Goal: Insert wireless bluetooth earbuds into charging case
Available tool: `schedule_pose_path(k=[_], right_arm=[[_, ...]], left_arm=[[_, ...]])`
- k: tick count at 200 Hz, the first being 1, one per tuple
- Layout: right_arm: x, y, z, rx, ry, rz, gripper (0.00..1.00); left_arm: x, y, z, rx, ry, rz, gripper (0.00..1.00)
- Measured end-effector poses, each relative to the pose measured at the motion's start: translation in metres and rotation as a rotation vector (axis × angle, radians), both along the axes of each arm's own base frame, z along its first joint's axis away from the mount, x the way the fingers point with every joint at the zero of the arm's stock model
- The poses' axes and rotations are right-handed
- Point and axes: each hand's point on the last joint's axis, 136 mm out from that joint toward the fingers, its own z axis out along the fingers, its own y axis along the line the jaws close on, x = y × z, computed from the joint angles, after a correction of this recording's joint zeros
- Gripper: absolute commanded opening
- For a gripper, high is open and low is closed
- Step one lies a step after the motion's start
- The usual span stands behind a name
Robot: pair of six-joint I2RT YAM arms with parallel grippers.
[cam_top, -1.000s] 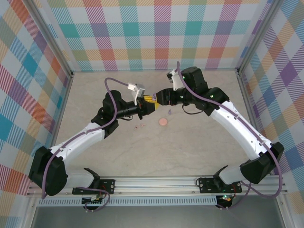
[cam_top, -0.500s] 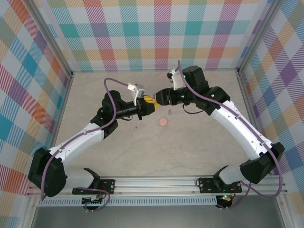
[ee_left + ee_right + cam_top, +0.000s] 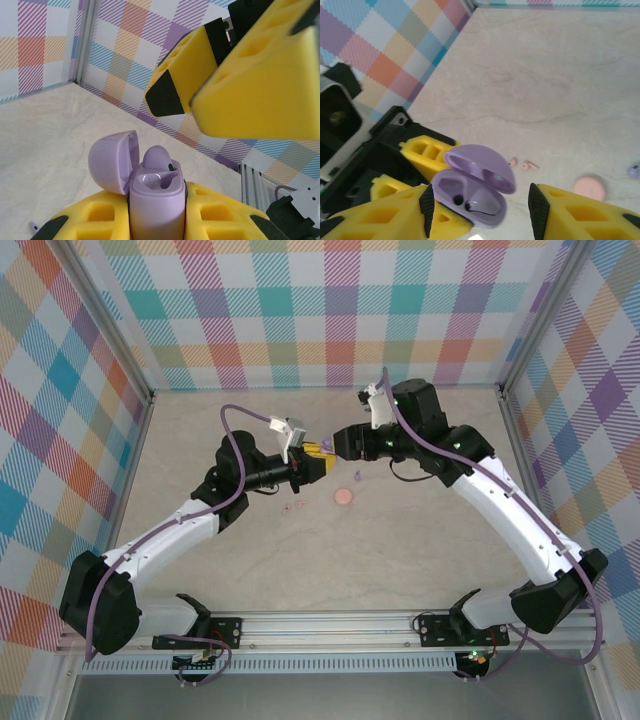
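The left gripper (image 3: 318, 464) has its fingers (image 3: 220, 217) clamped on the purple case (image 3: 156, 200), which sits above the tabletop (image 3: 560, 75) with its lid open and one purple earbud (image 3: 158, 157) seated inside. The right gripper (image 3: 481, 212) hangs close over the case, fingers (image 3: 580, 212) apart. On the tabletop lie two pink earbuds (image 3: 530, 164), a loose purple earbud (image 3: 633, 171) and a pink disc (image 3: 590, 186).

Smooth, faintly glossy lilac plastic charging case (image 3: 156, 210); matt yellow foam-like jaws; matt, marble-patterned pale worktop (image 3: 560, 75).
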Motion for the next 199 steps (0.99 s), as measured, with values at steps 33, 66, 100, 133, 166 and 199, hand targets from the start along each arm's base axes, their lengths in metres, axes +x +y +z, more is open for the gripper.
schedule_pose_path(k=[33,66,100,133,166,199], right_arm=[[0.011,-0.021,-0.015,-0.084,0.018,-0.109,0.52],[0.028,-0.046,-0.037,-0.145,0.079,-0.208,0.51],[0.049,-0.058,-0.07,-0.19,0.166,-0.254,0.51],[0.066,-0.059,-0.118,-0.239,0.277,-0.244,0.43],[0.085,-0.053,-0.173,-0.301,0.388,-0.215,0.29],[0.109,-0.042,-0.212,-0.334,0.456,-0.199,0.22]], left_arm=[[0.0,0.004,-0.004,0.024,0.015,0.022,0.1],[-0.009,0.012,0.003,0.041,-0.004,0.031,0.1],[-0.023,0.021,0.018,0.041,-0.039,0.032,0.1],[-0.033,0.028,0.027,0.044,-0.054,0.031,0.1],[-0.042,0.033,0.034,0.04,-0.06,0.031,0.1],[-0.049,0.038,0.041,0.025,-0.064,0.033,0.1]])
